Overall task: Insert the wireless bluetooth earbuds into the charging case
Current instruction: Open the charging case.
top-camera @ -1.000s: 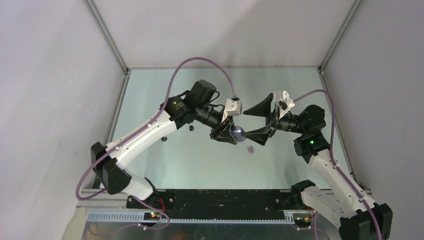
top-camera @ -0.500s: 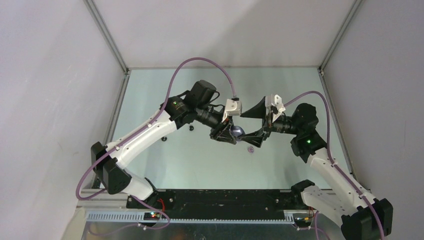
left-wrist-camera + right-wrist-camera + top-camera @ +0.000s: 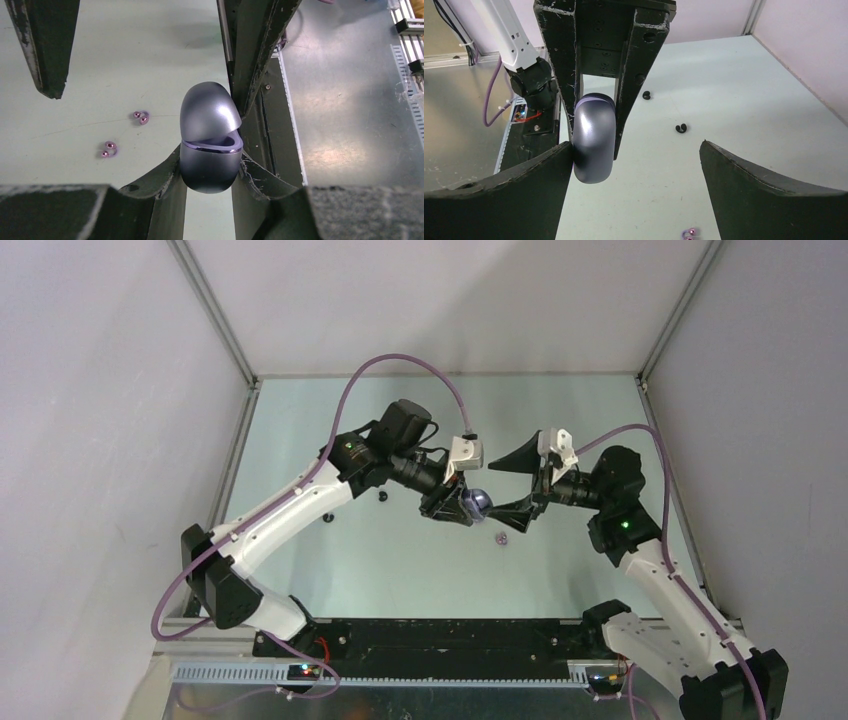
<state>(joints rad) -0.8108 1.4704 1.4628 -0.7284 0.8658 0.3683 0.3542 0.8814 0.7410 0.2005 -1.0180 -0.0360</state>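
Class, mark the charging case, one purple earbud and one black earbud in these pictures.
charging case (image 3: pixel 206 115): left wrist view, on its domed lid.
purple earbud (image 3: pixel 109 149): left wrist view, middle of the lower one.
black earbud (image 3: pixel 681 128): right wrist view, middle of its body.

Lab test cell — white panel walls (image 3: pixel 100 390), aluminium frame (image 3: pixel 214 315), pale-green tabletop (image 3: pixel 400 570).

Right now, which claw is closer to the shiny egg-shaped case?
Left. The left claw is shut around the charging case. The right claw stands open, with one finger just beside the case.
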